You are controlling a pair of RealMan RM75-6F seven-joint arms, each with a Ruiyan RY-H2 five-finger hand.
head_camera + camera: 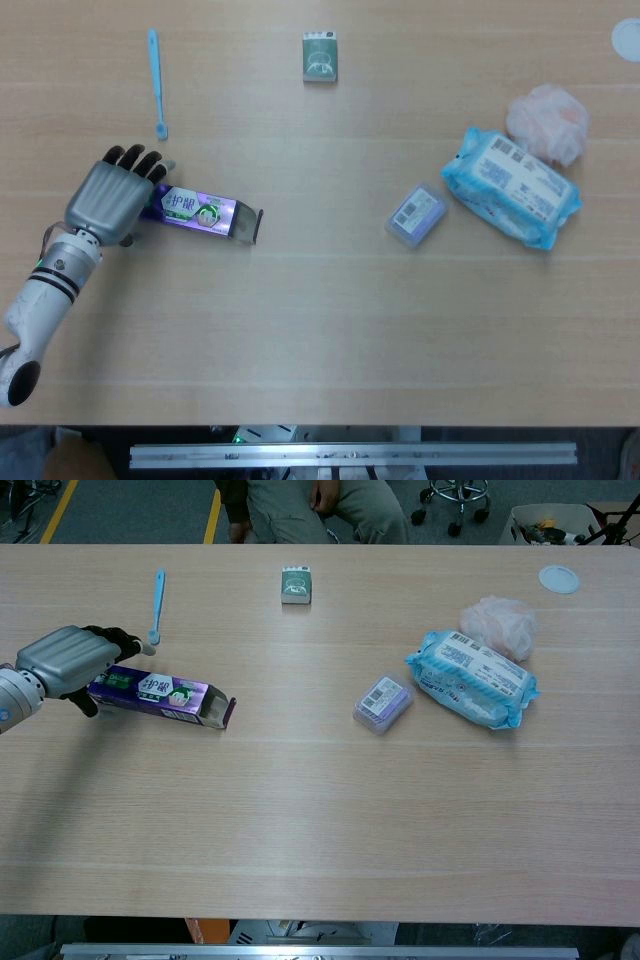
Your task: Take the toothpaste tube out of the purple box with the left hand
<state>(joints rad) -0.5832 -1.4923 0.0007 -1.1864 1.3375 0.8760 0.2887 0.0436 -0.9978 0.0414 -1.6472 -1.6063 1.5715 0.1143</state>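
Purple carton first: from the head view the purple box (200,212) lies flat on the table (330,330), its open flap facing right, the left hand (108,195) curled over its closed end, apparently steadying it. The chest view shows no toothpaste tube emerging, so next comes closing the left hand on the box's closed end.

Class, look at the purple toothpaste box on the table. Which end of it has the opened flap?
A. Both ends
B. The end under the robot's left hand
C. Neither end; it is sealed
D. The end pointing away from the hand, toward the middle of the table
D: the purple box shows its opened flap at the end away from the left hand, which sits at the other end.
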